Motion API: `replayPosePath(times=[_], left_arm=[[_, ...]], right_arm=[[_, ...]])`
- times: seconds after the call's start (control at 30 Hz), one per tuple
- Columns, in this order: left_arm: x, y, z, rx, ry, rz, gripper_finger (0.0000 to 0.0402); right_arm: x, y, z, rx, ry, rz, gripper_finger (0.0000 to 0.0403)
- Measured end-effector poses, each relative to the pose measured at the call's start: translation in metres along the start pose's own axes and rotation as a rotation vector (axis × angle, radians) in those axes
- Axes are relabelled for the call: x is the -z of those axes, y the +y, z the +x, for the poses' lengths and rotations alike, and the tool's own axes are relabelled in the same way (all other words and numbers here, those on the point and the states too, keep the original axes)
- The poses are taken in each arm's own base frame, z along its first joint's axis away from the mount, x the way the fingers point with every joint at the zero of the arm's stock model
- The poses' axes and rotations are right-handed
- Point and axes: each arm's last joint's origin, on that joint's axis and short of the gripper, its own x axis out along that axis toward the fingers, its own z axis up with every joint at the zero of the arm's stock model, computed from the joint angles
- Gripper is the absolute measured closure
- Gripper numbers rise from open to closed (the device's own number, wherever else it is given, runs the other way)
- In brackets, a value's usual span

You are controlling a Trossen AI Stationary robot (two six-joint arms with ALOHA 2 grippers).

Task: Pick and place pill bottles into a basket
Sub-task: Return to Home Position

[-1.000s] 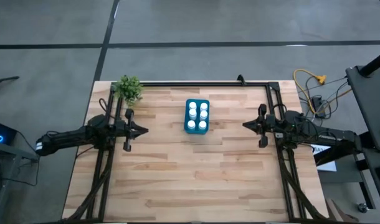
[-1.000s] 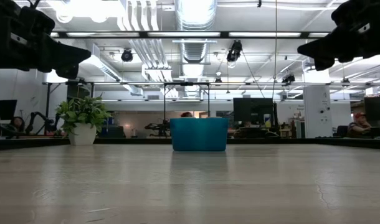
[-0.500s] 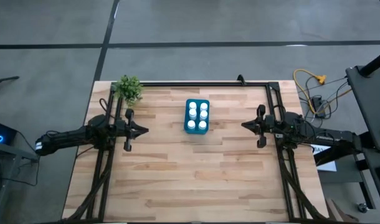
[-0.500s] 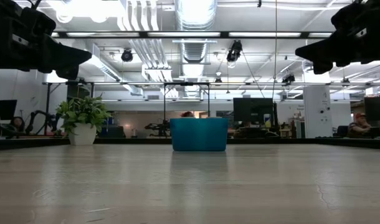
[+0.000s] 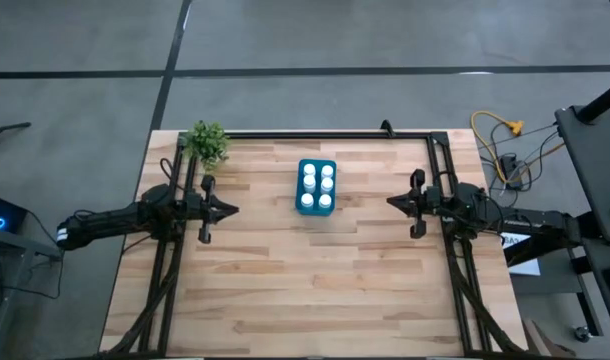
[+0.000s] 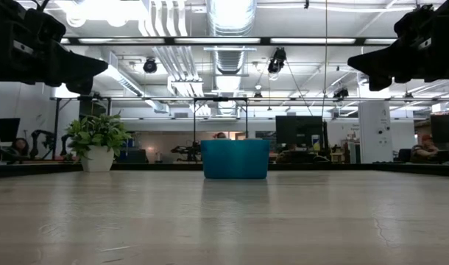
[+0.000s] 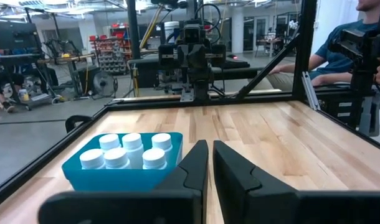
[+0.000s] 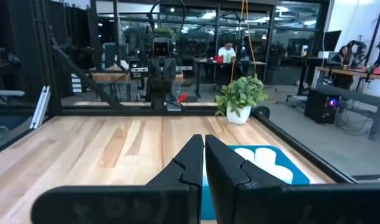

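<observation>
The teal-blue basket (image 5: pixel 317 187) stands on its base on the table's far middle, with several white pill bottles (image 5: pixel 309 182) upright inside it. It also shows in the low view (image 6: pixel 235 159), the left wrist view (image 7: pixel 118 171) and the right wrist view (image 8: pixel 265 167). My left gripper (image 5: pixel 231 210) hangs above the table's left side, shut and empty, as the left wrist view (image 7: pixel 210 163) shows. My right gripper (image 5: pixel 391 201) hangs above the table's right side, shut and empty, as the right wrist view (image 8: pixel 204 157) shows.
A small green plant in a white pot (image 5: pixel 206 143) stands at the table's far left corner. A black frame rail (image 5: pixel 325 134) runs along the far edge. Bare wood lies between the basket and the near edge. People sit in the room behind.
My right gripper has drifted slightly toward the table's left edge, toward the basket. Nothing else has moved.
</observation>
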Motion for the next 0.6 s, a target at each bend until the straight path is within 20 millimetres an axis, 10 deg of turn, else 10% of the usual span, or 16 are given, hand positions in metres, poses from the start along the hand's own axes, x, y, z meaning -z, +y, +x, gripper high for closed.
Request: replayPosePath(times=[0.6], left_arm=[[0.0020, -0.0003, 0.0017, 0.017, 0.024, -0.028, 0.0394]], right_arm=[[0.0026, 0.0001, 0.0005, -0.003, 0.028, 0.053, 0.0394]])
